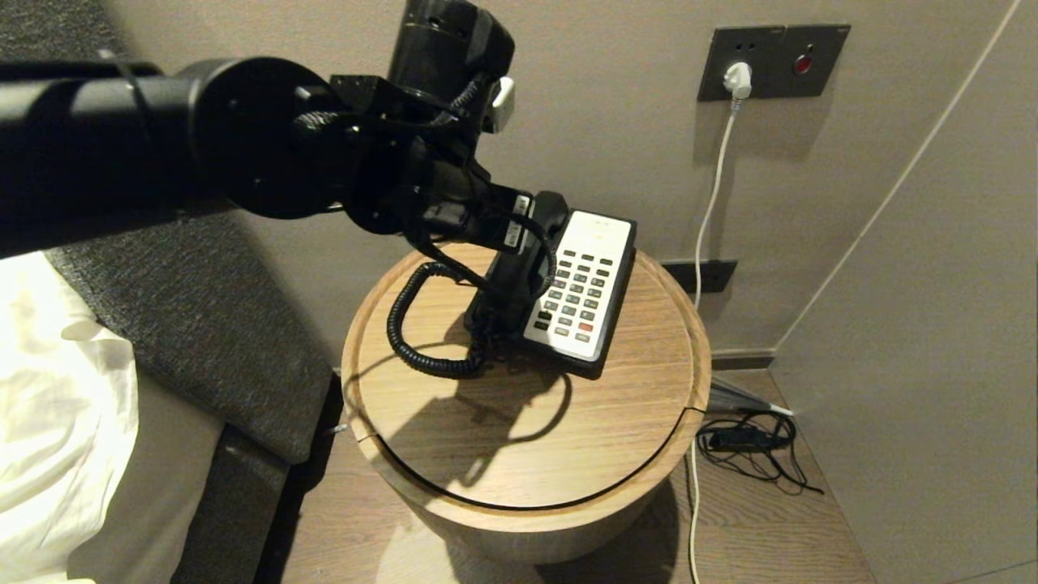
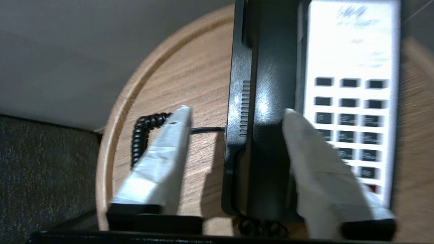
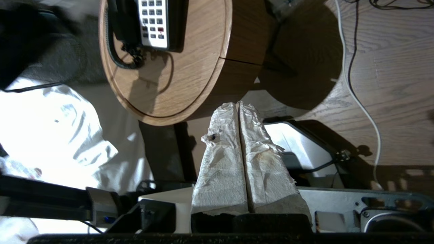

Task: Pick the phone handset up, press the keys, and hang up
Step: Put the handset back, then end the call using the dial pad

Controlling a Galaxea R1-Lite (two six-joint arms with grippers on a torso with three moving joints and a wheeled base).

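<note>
Hovering over the phone (image 1: 580, 288) on the round table (image 1: 519, 422), left gripper (image 2: 237, 113) spread wide astride the handset (image 2: 268, 112), right gripper (image 3: 239, 105) pressed closed, higher up.

It looked like a hotel bedroom. A round wooden bedside unit with a grooved tabletop (image 1: 519, 454) stood beside a bed with white linen (image 1: 57, 422) and a grey upholstered headboard (image 1: 203, 324). On it sat a corded desk phone (image 1: 580, 292) of the guest-room kind. A metal wall plate (image 1: 770, 61) held a socket with a white plug (image 1: 736, 79), above wood-plank flooring (image 1: 778, 535) and plain beige walls.
</note>
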